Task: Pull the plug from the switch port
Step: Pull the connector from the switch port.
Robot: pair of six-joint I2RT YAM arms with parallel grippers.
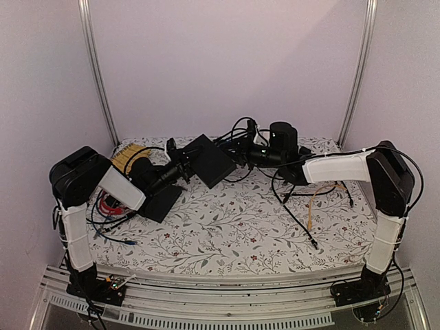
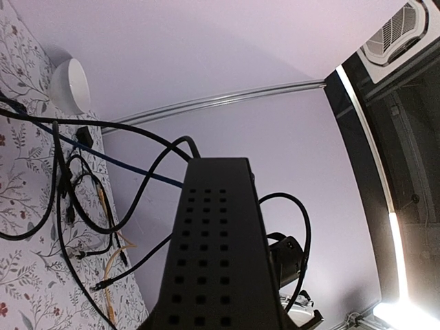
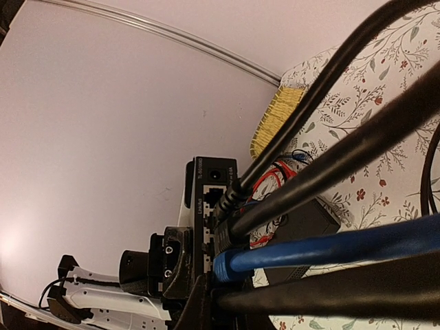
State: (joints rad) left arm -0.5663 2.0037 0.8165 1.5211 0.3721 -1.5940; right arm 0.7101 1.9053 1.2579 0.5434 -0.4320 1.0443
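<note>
**Switch held at the left, right jaws closed at the cable end**

On my overhead feed the switch point(image 1: 208, 160) shows as a black diamond at about 11 o'clock from the middle of the floral cloth point(image 1: 227, 234). The left gripper point(image 1: 182, 167) meets it at its left corner. On the left wrist feed the vented face of the box rises straight out from between that gripper's fingers, so I read it as clamped narrowly on the casing.

The right gripper point(image 1: 242, 152) sits at the switch's 2 o'clock, in among the leads. Its jaws are closed right down. On the right wrist feed thick black cables point(image 3: 357, 148) and a blue cable point(image 3: 323, 246) cross close to the lens, and I cannot tell whether one of them is pinched.

That same feed looks along the socket edge, where a black plug point(image 3: 227, 198) is seated in a port near the upper end.

A thinner black slab point(image 1: 161, 201) lies on the cloth at the switch's 7 o'clock, under the left arm.
</note>
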